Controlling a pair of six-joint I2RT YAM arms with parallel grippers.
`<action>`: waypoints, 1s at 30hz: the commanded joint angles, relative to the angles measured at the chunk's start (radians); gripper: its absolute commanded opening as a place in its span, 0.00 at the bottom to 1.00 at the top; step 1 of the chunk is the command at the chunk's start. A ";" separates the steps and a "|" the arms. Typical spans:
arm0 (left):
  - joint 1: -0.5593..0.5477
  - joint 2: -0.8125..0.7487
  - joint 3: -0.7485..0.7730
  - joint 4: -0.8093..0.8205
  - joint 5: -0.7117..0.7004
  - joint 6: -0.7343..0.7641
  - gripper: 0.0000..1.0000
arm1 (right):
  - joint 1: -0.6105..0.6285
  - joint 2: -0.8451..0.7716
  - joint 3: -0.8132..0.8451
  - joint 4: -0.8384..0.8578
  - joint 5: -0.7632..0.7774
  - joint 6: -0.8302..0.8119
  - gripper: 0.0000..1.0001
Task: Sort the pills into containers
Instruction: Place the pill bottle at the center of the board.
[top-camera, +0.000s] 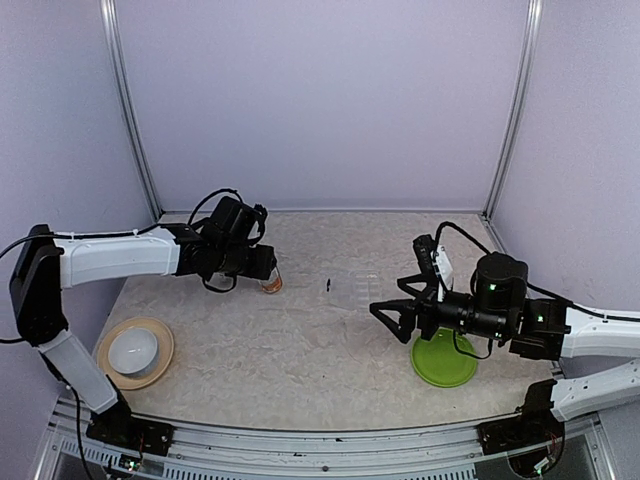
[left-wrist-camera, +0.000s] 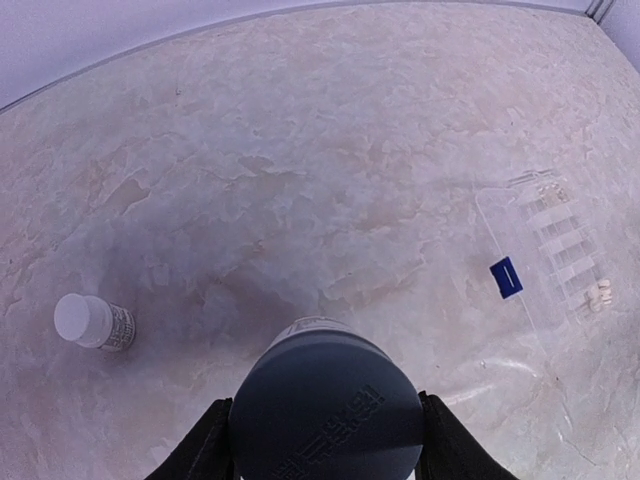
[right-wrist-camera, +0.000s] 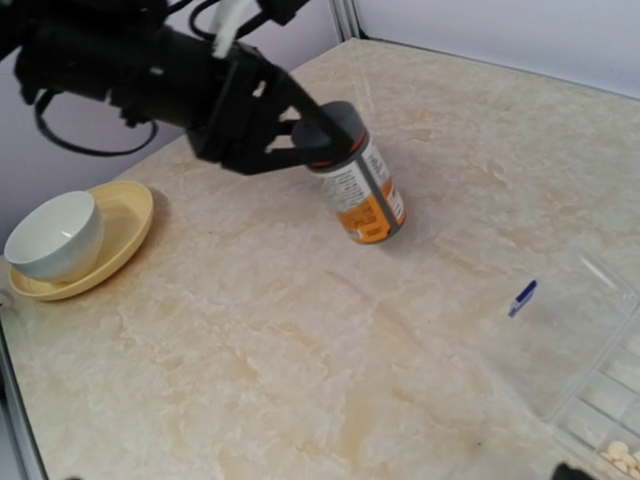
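The clear bottle (right-wrist-camera: 362, 190) with a gray cap (left-wrist-camera: 325, 400) and white-and-orange label leans a little at the back left of the table. My left gripper (top-camera: 268, 270) is shut on its cap, one black finger (left-wrist-camera: 205, 452) on each side. The small white-capped vial (left-wrist-camera: 90, 322) stands to the bottle's left; in the top view the arm hides it. A few white pills (left-wrist-camera: 600, 295) lie in a clear compartment box (left-wrist-camera: 550, 245) with a blue tag (left-wrist-camera: 506, 277). My right gripper (top-camera: 392, 322) hovers open and empty over mid-table, apart from everything.
A white bowl (top-camera: 133, 348) on a tan plate (top-camera: 160, 368) sits at the near left. A flat green plate (top-camera: 443, 365) lies under my right arm. The clear box (right-wrist-camera: 600, 400) is between the two grippers. Purple walls close in the back and sides.
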 joint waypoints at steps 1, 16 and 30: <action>0.031 0.055 0.073 0.027 -0.034 0.031 0.30 | -0.004 0.002 -0.014 -0.010 0.014 0.009 1.00; 0.116 0.222 0.225 0.008 0.017 0.081 0.31 | -0.005 0.000 -0.037 -0.001 0.019 0.020 1.00; 0.124 0.313 0.299 -0.012 0.012 0.086 0.33 | -0.004 0.011 -0.050 0.014 0.019 0.024 1.00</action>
